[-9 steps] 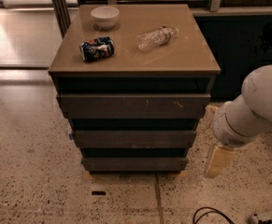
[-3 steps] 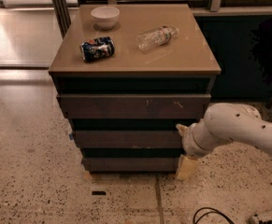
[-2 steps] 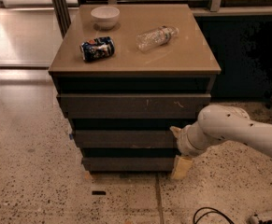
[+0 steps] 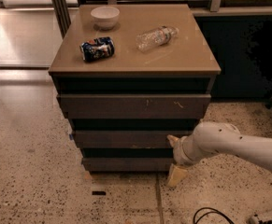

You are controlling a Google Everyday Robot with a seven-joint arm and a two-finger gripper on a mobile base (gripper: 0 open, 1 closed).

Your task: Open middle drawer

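Observation:
The middle drawer [image 4: 126,138] is a wide, shallow, dark grey-brown front, pushed in, between the taller scratched top front [image 4: 133,106] and the narrow bottom front [image 4: 126,164]. My gripper [image 4: 174,157] is at the end of the white arm [image 4: 233,146] that comes in from the right. It is at the right end of the middle and bottom fronts. One pale finger [image 4: 171,139] is against the middle drawer's right end. The other finger [image 4: 176,175] points down near the floor. The fingers are spread apart with nothing between them.
On the cabinet top [image 4: 187,55] are a white bowl [image 4: 104,17], a blue can lying on its side [image 4: 97,48] and a clear plastic bottle lying down [image 4: 156,37]. A black cable [image 4: 210,214] lies on the speckled floor at the lower right. A dark wall stands to the right.
My arm has swung left and lower, from beside the cabinet's right side to the right end of the middle drawer front. The drawers have not moved.

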